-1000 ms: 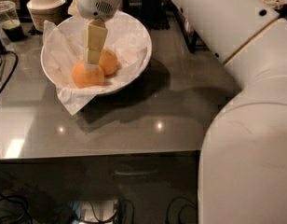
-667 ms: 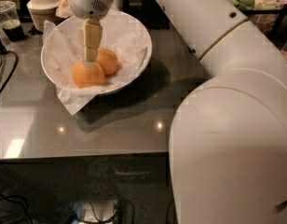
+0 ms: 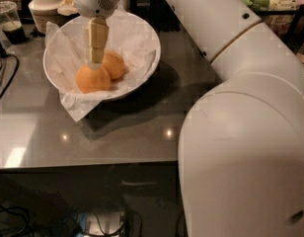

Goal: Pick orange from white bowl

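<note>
Hand (image 3: 95,59) is hanging in the bowl (image 3: 151,43), tip at the top of the orange (image 3: 92,80) just below; can't tell its grip state. Orange is leaning on a second orange (image 3: 115,65) over loose paper (image 3: 73,107), so an off-centre close is risking a roll-away or pinched paper. It's round, showing no long axis or heading.

The place looked like a workplace break area or canteen. A glossy grey counter (image 3: 142,127) carried a clear plastic cup (image 3: 9,21) of dark drink, a cream lidded takeaway container (image 3: 46,1) and a paper-lined white bowl (image 3: 142,38) of oranges (image 3: 93,79). Packaged food (image 3: 270,1) sat on another surface at the far right, and black cables (image 3: 4,78) trailed across the counter's left side. The robot's gripper (image 3: 95,63) hung inside the bowl, just over the oranges.
</note>
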`<state>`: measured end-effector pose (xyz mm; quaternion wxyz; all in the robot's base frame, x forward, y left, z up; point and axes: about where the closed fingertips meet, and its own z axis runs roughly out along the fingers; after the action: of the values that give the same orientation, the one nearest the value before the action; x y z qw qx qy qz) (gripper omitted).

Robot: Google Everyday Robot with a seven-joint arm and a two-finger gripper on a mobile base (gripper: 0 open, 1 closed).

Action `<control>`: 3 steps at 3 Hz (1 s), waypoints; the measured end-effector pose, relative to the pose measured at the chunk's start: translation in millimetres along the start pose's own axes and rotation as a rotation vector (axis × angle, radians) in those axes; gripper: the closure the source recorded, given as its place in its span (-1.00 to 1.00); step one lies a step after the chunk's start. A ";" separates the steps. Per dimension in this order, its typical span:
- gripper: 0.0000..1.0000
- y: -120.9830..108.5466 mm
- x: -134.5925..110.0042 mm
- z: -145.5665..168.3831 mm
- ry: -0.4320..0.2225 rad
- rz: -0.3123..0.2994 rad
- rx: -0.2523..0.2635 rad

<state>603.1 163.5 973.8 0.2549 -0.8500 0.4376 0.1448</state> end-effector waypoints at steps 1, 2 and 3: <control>-1.00 -0.8 3.7 3.1 0.016 -0.084 -0.021; -1.00 -9.0 12.6 3.7 0.065 -0.248 -0.047; -1.00 -16.7 10.9 6.4 0.059 -0.302 -0.023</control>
<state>622.9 168.0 968.5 0.2510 -0.9129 0.3106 0.0846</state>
